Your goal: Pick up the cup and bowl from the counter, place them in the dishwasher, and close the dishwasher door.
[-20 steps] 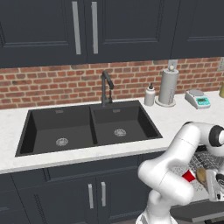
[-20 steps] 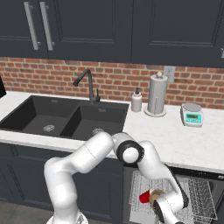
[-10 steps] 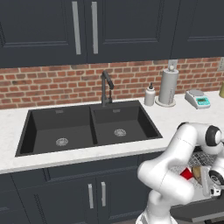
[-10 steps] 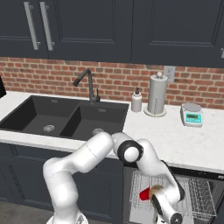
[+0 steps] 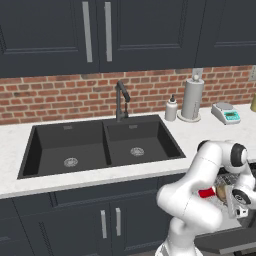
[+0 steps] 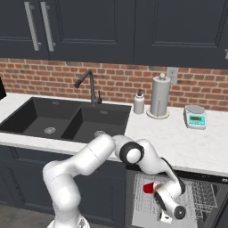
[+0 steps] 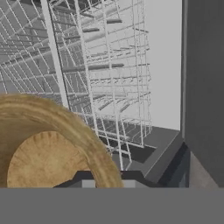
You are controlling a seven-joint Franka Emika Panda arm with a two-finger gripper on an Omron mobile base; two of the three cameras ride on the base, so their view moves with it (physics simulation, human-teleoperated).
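Gripper (image 6: 165, 217) low over dishwasher rack (image 6: 200, 196), bowl (image 7: 48, 148) at its tips; grasp or release, cannot tell. Cup (image 6: 148, 188) at nine o'clock of the wrist; risk: bowl tips between wires or knocks cup if let go tilted.

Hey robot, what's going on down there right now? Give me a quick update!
Gripper low over the dishwasher rack, grip state unclear. Bowl right at the fingertips; cup already in the rack. Nothing blocking.

No legible text, labels, brands or numbers. The small grey kitchen scale (image 5: 226, 113) on the white marbled worktop (image 6: 187, 142) has a teal display panel, too small to read.
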